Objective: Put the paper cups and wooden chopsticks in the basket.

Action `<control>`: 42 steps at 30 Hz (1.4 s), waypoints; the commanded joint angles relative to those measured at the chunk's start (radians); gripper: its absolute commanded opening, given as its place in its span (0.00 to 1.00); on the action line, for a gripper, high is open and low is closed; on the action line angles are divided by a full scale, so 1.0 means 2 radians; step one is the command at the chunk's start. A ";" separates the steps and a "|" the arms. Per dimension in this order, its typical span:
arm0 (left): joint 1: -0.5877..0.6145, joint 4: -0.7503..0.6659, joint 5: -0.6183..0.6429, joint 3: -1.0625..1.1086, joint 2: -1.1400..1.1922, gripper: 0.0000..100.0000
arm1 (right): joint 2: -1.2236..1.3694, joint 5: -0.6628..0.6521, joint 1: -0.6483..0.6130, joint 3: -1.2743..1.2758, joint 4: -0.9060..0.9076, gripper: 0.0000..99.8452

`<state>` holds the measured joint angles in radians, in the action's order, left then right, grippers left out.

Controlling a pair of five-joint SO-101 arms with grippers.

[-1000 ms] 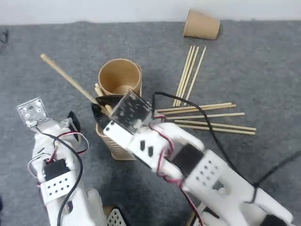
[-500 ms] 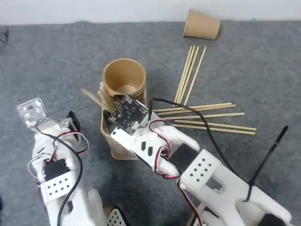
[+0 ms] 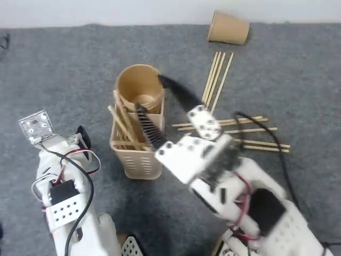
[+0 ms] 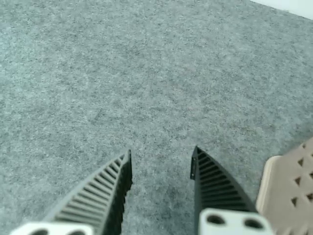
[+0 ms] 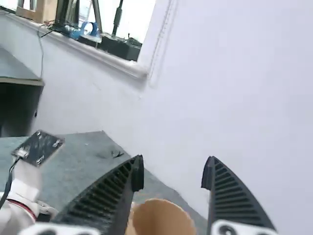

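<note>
The basket (image 3: 139,162) stands mid-table w/ a stack of paper cups (image 3: 139,88) upright inside and a few chopsticks (image 3: 123,124) leaning next to it in there. Another cup (image 3: 228,28) lies on its side at the far edge. The loose chopsticks (image 3: 234,132) lie fanned on the grey table (image 3: 64,64), on the right arm's side. Above the basket the right tool (image 3: 162,109) hangs open, nothing in it. The left tool (image 4: 161,156) is open too, empty, over bare table by the basket's corner.
</note>
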<state>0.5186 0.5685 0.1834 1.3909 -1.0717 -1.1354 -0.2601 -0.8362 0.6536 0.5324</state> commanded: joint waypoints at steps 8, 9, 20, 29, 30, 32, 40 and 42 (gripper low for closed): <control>-0.005 -0.010 -0.005 -0.003 -0.008 0.19 | -0.013 -0.005 0.230 -0.045 0.079 0.20; -0.005 -0.010 -0.003 -0.003 -0.008 0.19 | -0.013 -0.005 0.254 -0.046 0.092 0.20; -0.005 0.149 -0.005 -0.237 -0.079 0.19 | -0.100 0.074 0.423 -0.003 0.256 0.20; -0.251 0.252 -0.169 -0.438 -0.122 0.19 | -0.200 0.074 0.539 0.236 0.207 0.20; -0.286 0.267 -0.175 -0.455 -0.114 0.19 | -0.211 0.074 0.545 0.268 0.192 0.20; -0.341 0.285 -0.178 -0.486 -0.087 0.19 | -0.231 0.074 0.557 0.326 0.170 0.20; -0.492 0.333 -0.180 -0.614 0.130 0.19 | -0.304 0.077 0.622 0.439 0.153 0.20; -0.538 0.352 -0.184 -0.662 0.194 0.19 | -0.326 0.077 0.649 0.454 0.153 0.20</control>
<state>-0.4358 1.2344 -0.1680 0.2048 -0.8539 -1.7323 -0.1174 0.3959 1.5451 0.8638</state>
